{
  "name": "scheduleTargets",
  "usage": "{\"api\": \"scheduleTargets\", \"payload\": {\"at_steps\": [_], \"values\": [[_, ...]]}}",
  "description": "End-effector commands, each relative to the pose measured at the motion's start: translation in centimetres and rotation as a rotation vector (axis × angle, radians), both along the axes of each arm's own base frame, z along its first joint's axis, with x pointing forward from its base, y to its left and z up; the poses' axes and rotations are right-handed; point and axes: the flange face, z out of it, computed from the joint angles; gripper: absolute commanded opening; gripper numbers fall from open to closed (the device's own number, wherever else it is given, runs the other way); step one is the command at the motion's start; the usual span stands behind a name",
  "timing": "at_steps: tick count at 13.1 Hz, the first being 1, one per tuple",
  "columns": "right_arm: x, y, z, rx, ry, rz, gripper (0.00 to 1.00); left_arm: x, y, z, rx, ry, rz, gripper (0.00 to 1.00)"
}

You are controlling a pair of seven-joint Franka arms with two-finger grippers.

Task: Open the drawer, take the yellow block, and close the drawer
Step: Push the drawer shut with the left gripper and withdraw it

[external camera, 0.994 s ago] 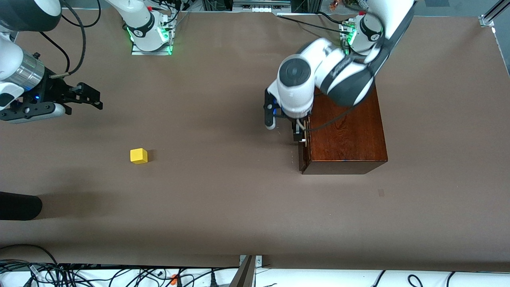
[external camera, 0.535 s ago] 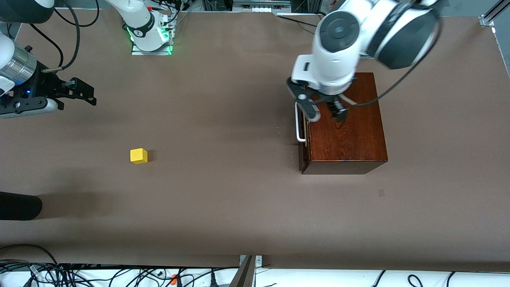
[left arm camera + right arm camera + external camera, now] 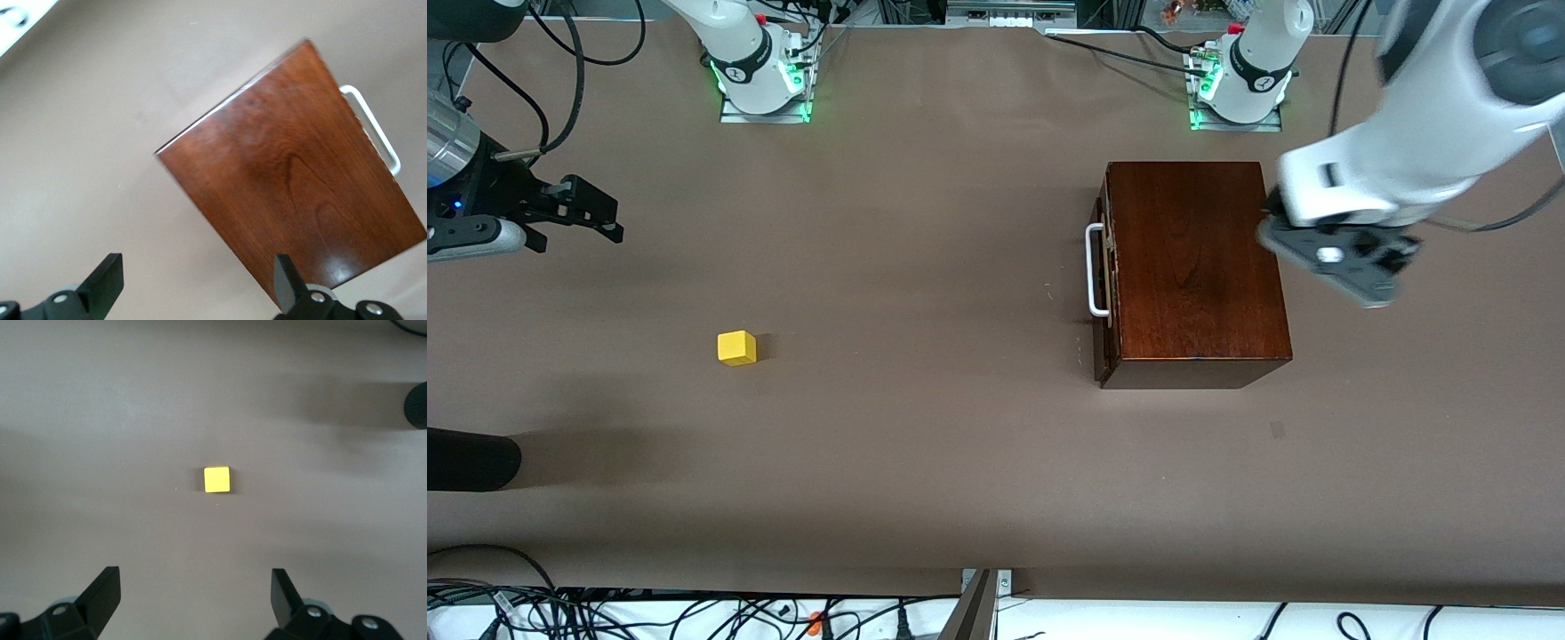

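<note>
The dark wooden box (image 3: 1196,267) stands near the left arm's end, its drawer (image 3: 1105,276) pushed in, with the white handle (image 3: 1094,271) facing the table's middle. The yellow block (image 3: 736,348) lies alone on the table toward the right arm's end. My left gripper (image 3: 1343,262) hangs open and empty above the box's edge away from the handle. Its wrist view shows the box top (image 3: 293,193), the handle (image 3: 373,130) and the gripper (image 3: 197,287). My right gripper (image 3: 609,222) is open in the air, and the block (image 3: 217,480) lies ahead of that gripper (image 3: 195,597).
A black rounded object (image 3: 471,458) juts in at the right arm's end, nearer the front camera than the block, and also shows in the right wrist view (image 3: 417,405). Cables (image 3: 605,613) run along the front edge. Brown table (image 3: 925,400) spreads between block and box.
The left arm has lifted from the drawer handle and swung across the box top to its outer edge. The right gripper has drifted slightly toward the table's end. Block and box have not moved.
</note>
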Motion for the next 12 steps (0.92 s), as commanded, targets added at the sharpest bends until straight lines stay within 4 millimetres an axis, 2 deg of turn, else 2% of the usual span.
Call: {"api": "scheduleTargets", "payload": {"at_steps": [1, 2, 3, 5, 6, 8, 12], "values": [[0.4, -0.1, 0.7, -0.014, -0.004, -0.004, 1.0, -2.3, 2.5, 1.5, -0.037, -0.069, 0.291, 1.0], [0.4, -0.2, 0.7, -0.014, -0.005, -0.006, 1.0, -2.9, 4.8, 1.8, -0.073, -0.13, 0.355, 1.0], [0.4, -0.2, 0.7, -0.014, -0.005, -0.004, 1.0, -3.6, 6.1, 1.4, -0.096, -0.189, 0.379, 1.0], [0.6, 0.3, 0.2, -0.013, 0.004, -0.001, 1.0, -4.9, 7.6, 0.4, -0.115, -0.232, 0.399, 1.0], [0.7, 0.6, 0.2, -0.013, 0.001, 0.0, 1.0, -5.1, 7.9, -0.4, -0.113, -0.225, 0.405, 1.0], [0.7, 0.7, 0.2, -0.011, -0.002, -0.001, 1.0, -5.1, 8.6, -0.6, -0.112, -0.209, 0.418, 1.0], [0.8, 0.7, 0.2, -0.01, -0.003, -0.001, 1.0, -5.4, 8.6, -0.7, -0.094, -0.159, 0.423, 1.0]]}}
